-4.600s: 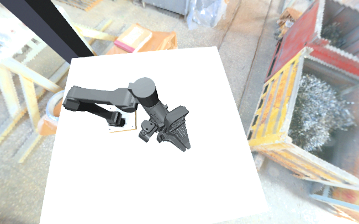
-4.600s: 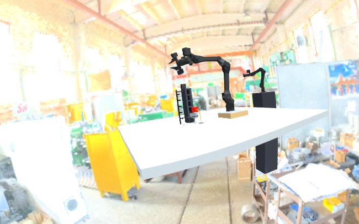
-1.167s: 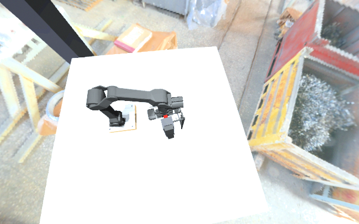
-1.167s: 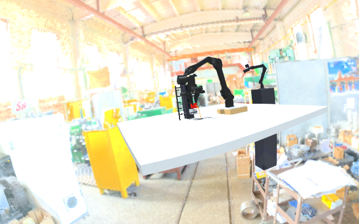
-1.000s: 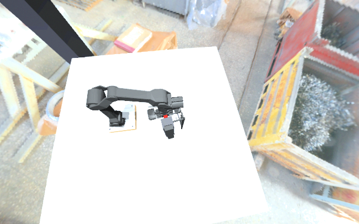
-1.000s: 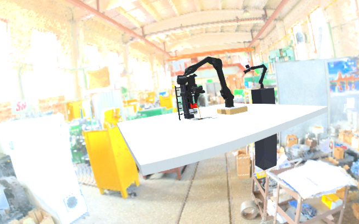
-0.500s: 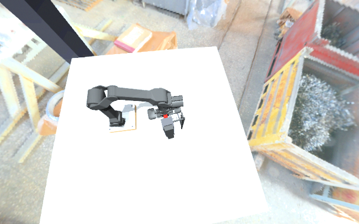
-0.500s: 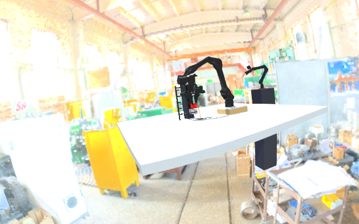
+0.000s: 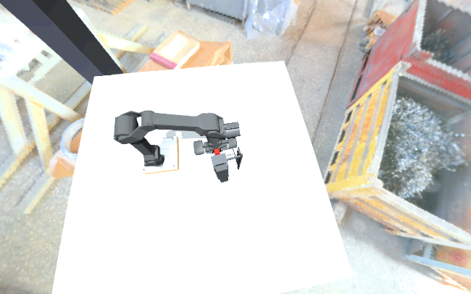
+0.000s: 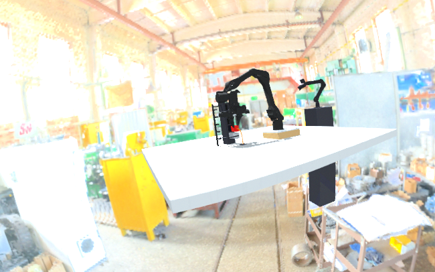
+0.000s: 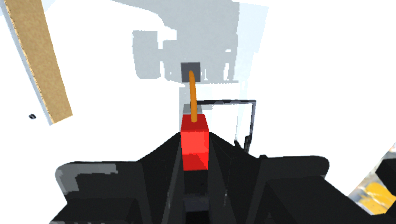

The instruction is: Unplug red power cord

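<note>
The red plug (image 9: pixel 217 150) (image 10: pixel 234 128) (image 11: pixel 195 142) is between the two black fingers of my gripper (image 11: pixel 194 136), which is shut on it, one finger against each side. An orange cord (image 10: pixel 242 136) (image 11: pixel 193 97) runs from the plug to a small dark square block (image 11: pixel 184 75) on the table. A light grey block (image 9: pixel 218 158) (image 10: pixel 231 135), seemingly part of the power strip, is right beside and below the plug. Whether the plug is seated in it I cannot tell; the contact is hidden.
A dark upright block (image 9: pixel 222 175) (image 10: pixel 226 126) and a thin black ladder-like frame (image 9: pixel 239 159) (image 10: pixel 215 124) (image 11: pixel 225 102) stand close to the gripper. The arm's wooden-edged base (image 9: pixel 177 156) (image 10: pixel 282 134) (image 11: pixel 42 60) is nearby on the white table (image 9: pixel 193 233) (image 10: pixel 212 169).
</note>
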You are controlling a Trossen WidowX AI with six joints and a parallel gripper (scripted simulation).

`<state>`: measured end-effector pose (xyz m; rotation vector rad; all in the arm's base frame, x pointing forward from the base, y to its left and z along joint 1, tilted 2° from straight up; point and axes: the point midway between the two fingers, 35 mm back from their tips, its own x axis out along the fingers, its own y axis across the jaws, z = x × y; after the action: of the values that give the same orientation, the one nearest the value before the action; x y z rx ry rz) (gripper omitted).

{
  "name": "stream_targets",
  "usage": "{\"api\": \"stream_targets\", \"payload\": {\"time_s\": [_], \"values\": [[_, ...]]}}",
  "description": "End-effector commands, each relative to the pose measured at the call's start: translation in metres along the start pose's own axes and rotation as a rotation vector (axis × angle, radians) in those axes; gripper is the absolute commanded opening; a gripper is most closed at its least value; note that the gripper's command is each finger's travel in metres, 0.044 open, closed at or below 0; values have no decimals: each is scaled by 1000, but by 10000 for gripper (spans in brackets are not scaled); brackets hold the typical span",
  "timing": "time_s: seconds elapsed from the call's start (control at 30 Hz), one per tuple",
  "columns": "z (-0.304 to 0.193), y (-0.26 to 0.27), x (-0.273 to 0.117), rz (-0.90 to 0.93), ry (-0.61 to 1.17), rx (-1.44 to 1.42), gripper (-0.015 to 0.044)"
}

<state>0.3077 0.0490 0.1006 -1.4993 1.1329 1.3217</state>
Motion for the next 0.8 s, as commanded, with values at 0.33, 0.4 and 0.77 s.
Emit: {"api": "stream_targets", "payload": {"time_s": [0.33, 0.4, 0.77], "values": [[36, 2, -3, -2, -83, -50, 105], [36, 2, -3, -2, -83, -50, 157], [57, 1, -9, -2, -85, -50, 440]]}}
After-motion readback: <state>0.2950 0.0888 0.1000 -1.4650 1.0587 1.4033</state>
